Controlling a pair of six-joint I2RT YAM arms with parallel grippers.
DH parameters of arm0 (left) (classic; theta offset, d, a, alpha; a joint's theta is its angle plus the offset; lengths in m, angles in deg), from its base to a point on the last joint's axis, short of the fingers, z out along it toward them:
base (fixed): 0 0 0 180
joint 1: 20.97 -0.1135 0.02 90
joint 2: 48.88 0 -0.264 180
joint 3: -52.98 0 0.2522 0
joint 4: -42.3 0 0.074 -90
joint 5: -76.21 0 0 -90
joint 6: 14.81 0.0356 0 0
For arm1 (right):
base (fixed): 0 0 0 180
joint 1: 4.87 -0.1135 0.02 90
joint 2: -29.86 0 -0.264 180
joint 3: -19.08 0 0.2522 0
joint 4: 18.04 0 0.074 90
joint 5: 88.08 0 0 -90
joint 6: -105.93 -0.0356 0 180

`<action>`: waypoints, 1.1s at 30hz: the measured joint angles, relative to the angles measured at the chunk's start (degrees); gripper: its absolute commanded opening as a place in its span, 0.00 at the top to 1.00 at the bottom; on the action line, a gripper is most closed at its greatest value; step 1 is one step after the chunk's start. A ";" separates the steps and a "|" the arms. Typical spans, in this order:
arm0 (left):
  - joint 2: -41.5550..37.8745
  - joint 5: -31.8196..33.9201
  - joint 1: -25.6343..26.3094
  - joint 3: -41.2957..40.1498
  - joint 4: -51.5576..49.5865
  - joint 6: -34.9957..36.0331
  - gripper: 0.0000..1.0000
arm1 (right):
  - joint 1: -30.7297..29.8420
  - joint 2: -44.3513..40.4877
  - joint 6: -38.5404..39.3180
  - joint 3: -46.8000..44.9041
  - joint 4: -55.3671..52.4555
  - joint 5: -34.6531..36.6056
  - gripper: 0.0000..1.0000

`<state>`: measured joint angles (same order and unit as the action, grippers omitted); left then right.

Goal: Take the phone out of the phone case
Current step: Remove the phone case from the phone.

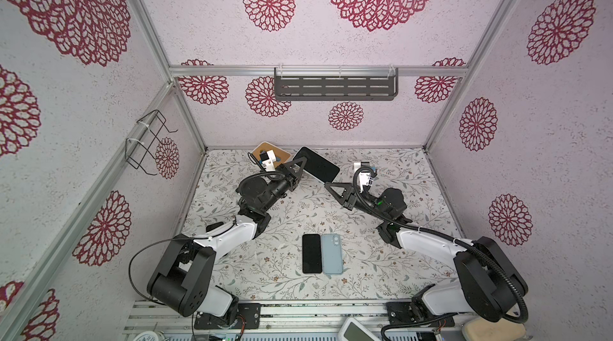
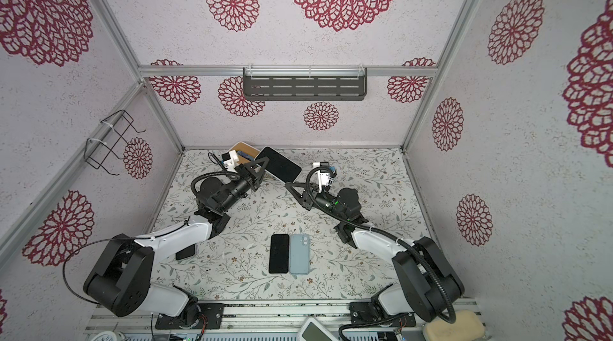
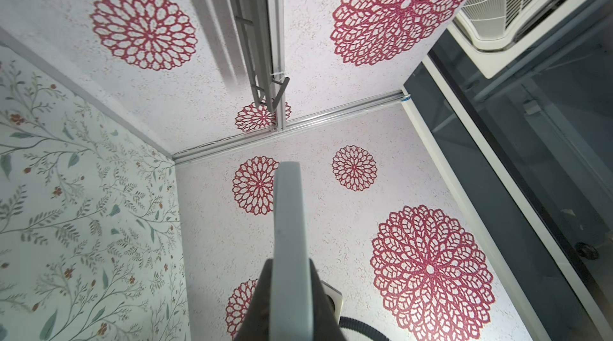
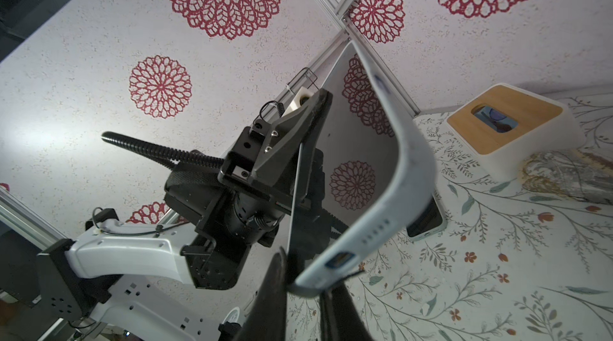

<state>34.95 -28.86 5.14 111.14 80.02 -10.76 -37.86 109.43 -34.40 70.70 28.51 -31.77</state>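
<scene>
In both top views, in mid-air over the far middle of the table [image 1: 265, 273], the left gripper [image 1: 298, 165] is clenched on the far-left end of the phone [image 1: 316, 163]; the phone is tilted, screen up, and seated in its pale phone case [image 1: 320, 178]; the right gripper [image 1: 328, 185] meets the case's near-right corner; a black handset [image 1: 311, 253] and a blue handset [image 1: 332, 254] lie side by side on the near table, well apart from the work.

The left wrist view shows the case edge-on, clamped between that arm's dark fingers [image 3: 260, 299]; that is your anchor, so give it no slack.

The right wrist view puts the case's corner, beside the charging-port cut-out [image 4: 341, 261], between the right jaws; whether they bite yet you cannot tell; a wood-topped box [image 4: 504, 113] sits on the table beyond.

Your step, as it reads here, is peeling that corner; take only the rim, never the glass with it; roll the lip away from the screen rather than tugging the whole slab against the left grip; a soft-looking rim may slip from a shallow pinch, so seat it deeper before you pull.
</scene>
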 measured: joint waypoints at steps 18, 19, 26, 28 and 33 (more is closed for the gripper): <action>-1.64 -0.11 1.77 6.60 -19.71 -1.27 1.00 | -2.69 -9.05 29.90 0.00 -20.28 8.68 0.85; -1.62 -0.04 1.84 6.60 -19.93 -1.29 1.00 | -2.73 -9.25 31.39 0.00 -20.87 9.18 0.86; -1.49 -0.13 2.14 6.43 -18.91 -1.33 1.00 | -2.62 -9.77 35.69 0.26 -22.77 10.49 0.56; -1.42 -0.20 2.14 6.19 -18.03 -1.31 1.00 | -2.34 -9.88 35.08 -0.13 -21.62 10.29 0.50; -0.52 -0.94 2.19 6.16 -14.93 -1.27 1.00 | -1.05 -10.29 30.38 -4.13 -14.99 8.79 0.40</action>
<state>34.43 -29.80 7.32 117.30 65.09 -12.03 -38.91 99.14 -4.02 66.57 13.52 -22.98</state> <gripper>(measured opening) 0.129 0.588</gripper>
